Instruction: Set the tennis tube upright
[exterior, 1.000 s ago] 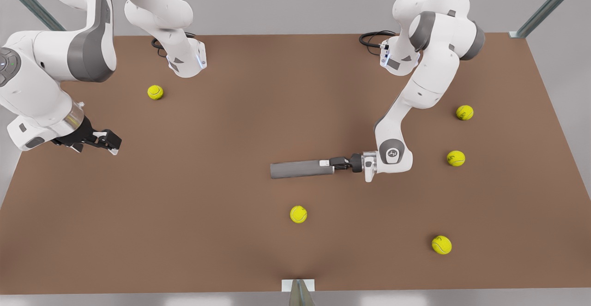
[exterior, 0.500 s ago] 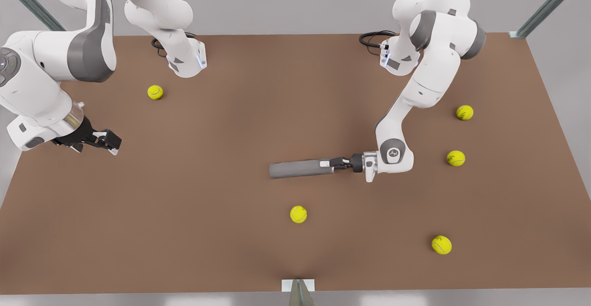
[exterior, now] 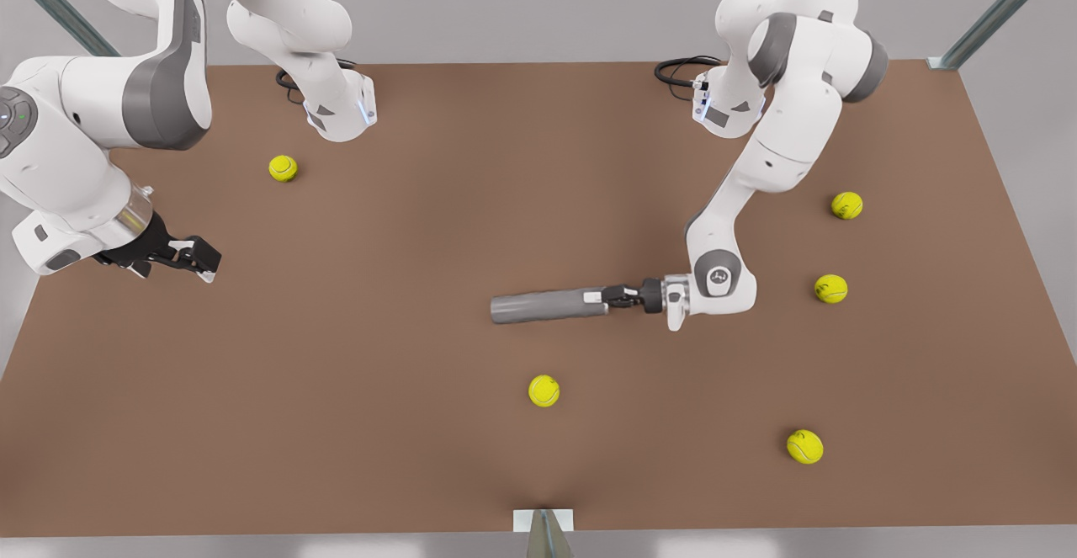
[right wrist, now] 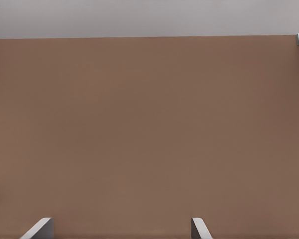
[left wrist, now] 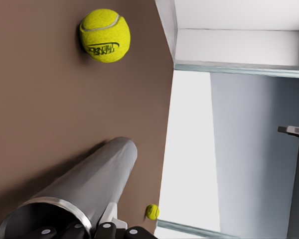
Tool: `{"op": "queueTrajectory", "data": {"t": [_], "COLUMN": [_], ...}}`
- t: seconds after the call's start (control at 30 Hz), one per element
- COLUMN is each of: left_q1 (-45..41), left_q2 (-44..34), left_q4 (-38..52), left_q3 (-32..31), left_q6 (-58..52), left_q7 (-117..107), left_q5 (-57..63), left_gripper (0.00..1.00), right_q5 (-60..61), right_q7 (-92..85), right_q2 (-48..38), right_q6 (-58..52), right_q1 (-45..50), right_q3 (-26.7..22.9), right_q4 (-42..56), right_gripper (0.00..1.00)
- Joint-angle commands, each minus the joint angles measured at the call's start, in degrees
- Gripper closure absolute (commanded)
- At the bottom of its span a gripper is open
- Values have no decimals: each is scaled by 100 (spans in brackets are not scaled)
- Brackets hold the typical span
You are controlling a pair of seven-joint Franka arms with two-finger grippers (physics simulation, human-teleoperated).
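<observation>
The tennis tube (exterior: 547,306) is a grey cylinder lying on its side near the middle of the brown table (exterior: 421,247). My left gripper (exterior: 607,296) reaches in from the front view's right, level with the table, and is shut on the tube's open end. The left wrist view looks along the tennis tube (left wrist: 92,181) from its lighter rim (left wrist: 50,205), with the left gripper's fingers (left wrist: 108,225) clamped on the rim wall. My right gripper (exterior: 198,259) waits open above the table's edge at the front view's left, its fingertips (right wrist: 40,228) apart over bare table.
Several yellow-green tennis balls lie about: one (exterior: 543,390) just in front of the tube, three (exterior: 830,289) (exterior: 846,204) (exterior: 804,446) at the front view's right, one (exterior: 283,168) at the back left. The left wrist view shows a ball (left wrist: 104,35) near the table edge.
The left arm's wrist has shifted slightly, and the tube's gripped end has come up a little. The right arm has not moved.
</observation>
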Motion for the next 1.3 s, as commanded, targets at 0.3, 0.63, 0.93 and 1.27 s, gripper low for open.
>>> {"op": "queueTrajectory", "data": {"t": [0.3,0.63,0.93,1.27], "left_q1": [0,9,9,9], "left_q2": [-423,-880,-1135,-1513], "left_q4": [-159,-317,-317,-300], "left_q3": [211,483,1257,1784], "left_q6": [-6,-15,-744,-947], "left_q7": [-50,-437,-489,-691], "left_q5": [306,1096,1852,2732], "left_gripper": [79,79,79,79], "right_q5": [-9,0,0,0], "right_q7": [-9,-9,-9,-9], "right_q2": [0,0,0,0], "right_q6": [0,0,0,0], "right_q1": [-45,-36,-36,-36], "right_q3": [0,8,8,8], "right_q4": [9,9,9,9], "right_gripper": [0,0,0,0]}}
